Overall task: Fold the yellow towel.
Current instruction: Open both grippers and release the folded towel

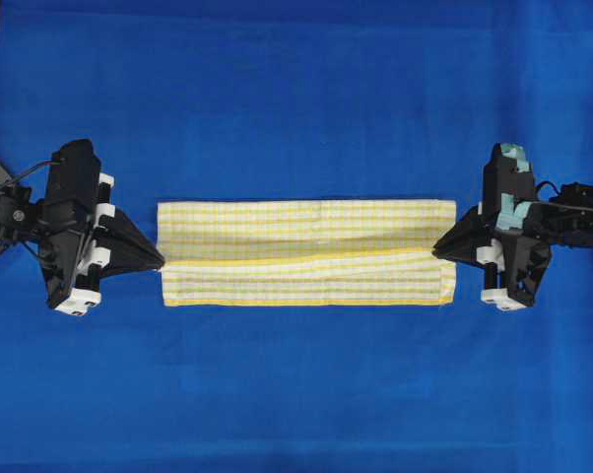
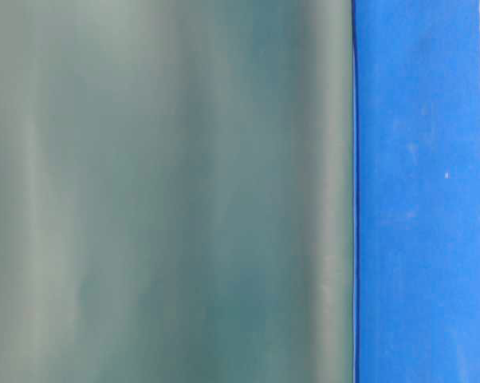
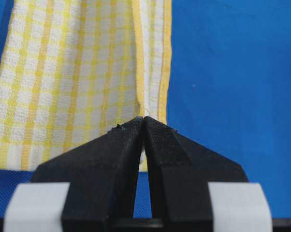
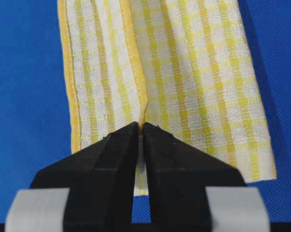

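Table-level view blocked by grey-green blur (image 2: 168, 191) — both tools (image 1: 159, 261) (image 1: 438, 246) clenched on yellow towel (image 1: 306, 251) ends.

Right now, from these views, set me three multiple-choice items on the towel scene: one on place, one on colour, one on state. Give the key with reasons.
1. Where does the yellow towel lie?
A. Between the two grippers
B. Behind the left gripper
C. Hanging off the table's edge

2. What colour is the background cloth under it?
A. Green
B. Blue
C. Red

3. How do the jaws of the left gripper and the right gripper stand?
A. Both wide open
B. Only the left shut
C. Both shut on the towel's short ends

Key: 1 A, the overhead view shows one gripper at each short end. 2 B, plain blue surrounds the towel in the overhead and wrist views. 3 C, each wrist view shows the tips pinched together on a raised ridge of cloth.
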Available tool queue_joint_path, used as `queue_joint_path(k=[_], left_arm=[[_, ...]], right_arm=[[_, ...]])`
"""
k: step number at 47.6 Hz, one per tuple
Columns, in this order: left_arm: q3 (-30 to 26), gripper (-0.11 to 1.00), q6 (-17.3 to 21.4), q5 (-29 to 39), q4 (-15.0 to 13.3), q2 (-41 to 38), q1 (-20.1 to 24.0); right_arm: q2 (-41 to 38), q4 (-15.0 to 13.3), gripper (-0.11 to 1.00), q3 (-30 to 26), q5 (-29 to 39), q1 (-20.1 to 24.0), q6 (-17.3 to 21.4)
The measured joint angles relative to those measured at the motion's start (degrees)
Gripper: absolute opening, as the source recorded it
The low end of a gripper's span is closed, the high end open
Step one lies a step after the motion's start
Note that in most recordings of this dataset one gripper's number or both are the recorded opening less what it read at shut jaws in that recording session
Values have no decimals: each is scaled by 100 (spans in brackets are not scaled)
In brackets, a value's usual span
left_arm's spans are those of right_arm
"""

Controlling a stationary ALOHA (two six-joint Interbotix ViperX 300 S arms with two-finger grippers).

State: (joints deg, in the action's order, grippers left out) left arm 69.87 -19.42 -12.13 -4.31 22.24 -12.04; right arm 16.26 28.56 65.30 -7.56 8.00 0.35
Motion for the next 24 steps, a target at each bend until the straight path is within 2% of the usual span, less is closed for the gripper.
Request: queue_joint_path(k=[8,11,16,18,21,22,24], left_arm=[[-44,1,0,0,0,-44,9],[-53,2,0,0,0,-44,0],[-62,6,0,0,0,-53,26],[-70,13,0,0,0,-44,26],[-88,31,0,0,0,-9,35],[-97,38,-9,9,0,9,26],[-105,51,-9,0,0,70,35]], right_arm=[[-9,0,7,0,18,0,0],[-9,0,22,0,18,0,0],[0,0,54,9,18,0,-9],[0,0,66,0,18,0,-18],[0,0,80,0,18,0,-53],[9,0,83,0,18,0,-53],[35,0,82,0,18,0,-70]])
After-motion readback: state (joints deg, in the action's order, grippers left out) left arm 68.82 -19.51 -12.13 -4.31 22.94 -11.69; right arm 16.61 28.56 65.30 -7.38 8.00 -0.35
